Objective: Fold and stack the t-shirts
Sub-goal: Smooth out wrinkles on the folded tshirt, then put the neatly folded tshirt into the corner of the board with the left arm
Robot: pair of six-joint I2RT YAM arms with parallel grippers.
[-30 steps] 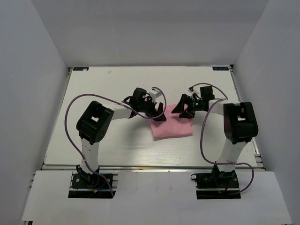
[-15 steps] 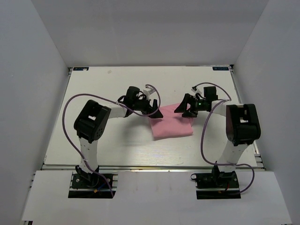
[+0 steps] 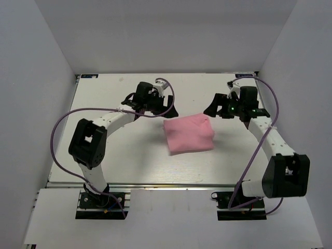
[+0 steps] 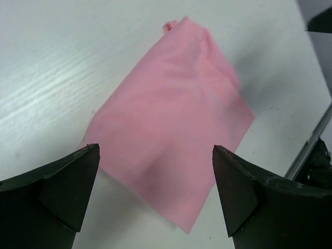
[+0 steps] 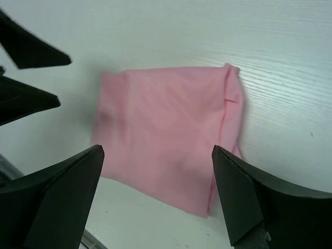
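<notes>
the light-pink t-shirt (image 3: 189,133) lies folded into a soft, roughly rectangular packet on the white table (image 3: 114,150), about midway across it and between the two arms. its thin fabric looks matte and smooth, with a few shallow creases across the top. one edge is thicker, where the layers turn over into a rounded ridge that ends in a small puckered nub at a corner. the table surface is pale and carries a faint streaked grain like painted wood. the left gripper (image 3: 171,110) stands just off the shirt's far-left corner and is not touching the cloth; its jaws are spread wide and hold nothing. the right gripper (image 3: 210,110) stands off the far-right corner, also apart from the shirt, released and empty. in each wrist view the black, wedge-shaped fingers (image 4: 62,192) taper to blunt tips with hard flat faces, and the pink packet shows in the gap between them. plain white walls (image 3: 166,36) enclose the table on three sides.
</notes>
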